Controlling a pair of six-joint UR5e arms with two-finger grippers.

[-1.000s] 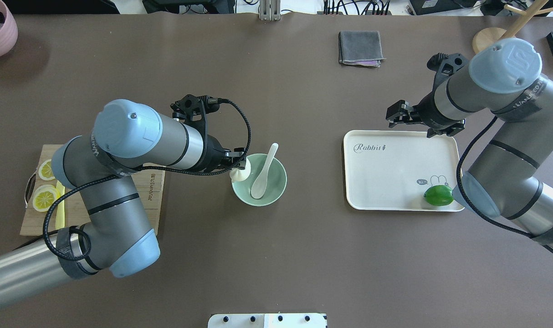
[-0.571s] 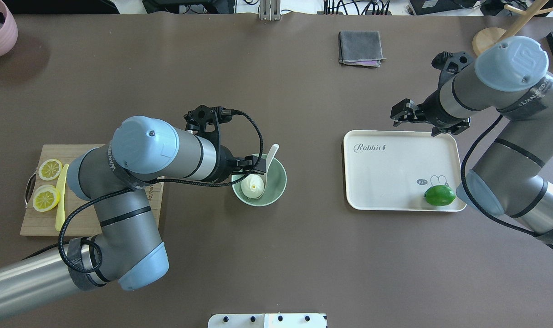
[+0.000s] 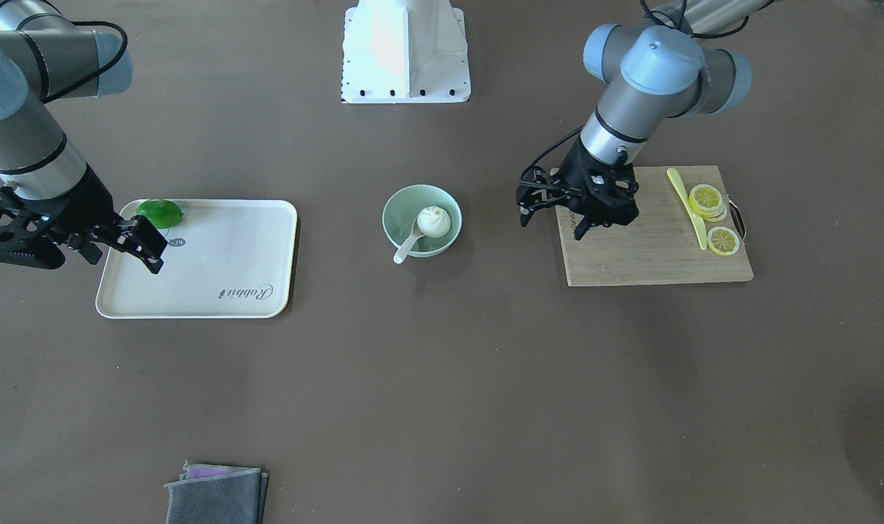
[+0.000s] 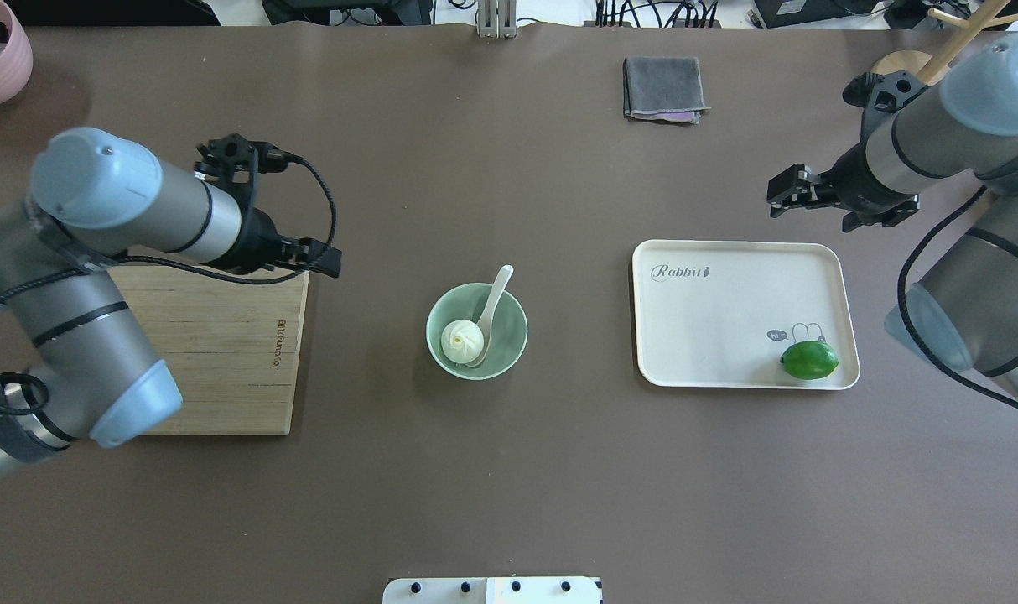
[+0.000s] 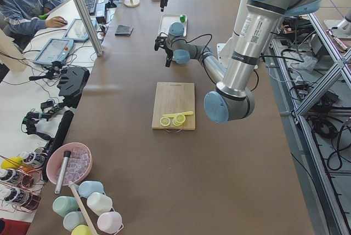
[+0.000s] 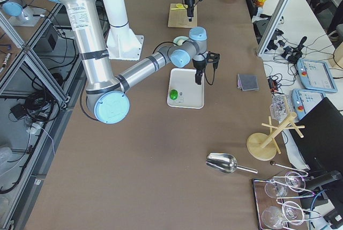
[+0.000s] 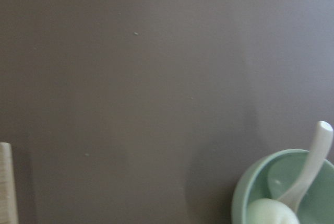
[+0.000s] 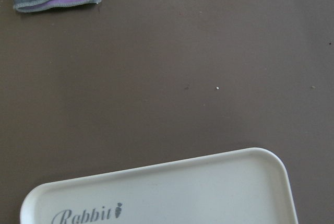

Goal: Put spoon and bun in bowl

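Brown table [image 4: 509, 470]; bun [image 4: 462, 338] and spoon [image 4: 494, 298] sit inside bowl [image 4: 513, 340], handle propped on far rim; left gripper [image 4: 331, 260] and right gripper [image 4: 776, 197] spread, empty.

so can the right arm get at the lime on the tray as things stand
Probably yes: the right claw hangs near the tray's far edge, the lime lies alone at the near corner, and nothing stands between them.

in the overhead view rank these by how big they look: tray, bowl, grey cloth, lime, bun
1. tray
2. bowl
3. grey cloth, only slightly smaller than the bowl
4. lime
5. bun, nearly matching the lime
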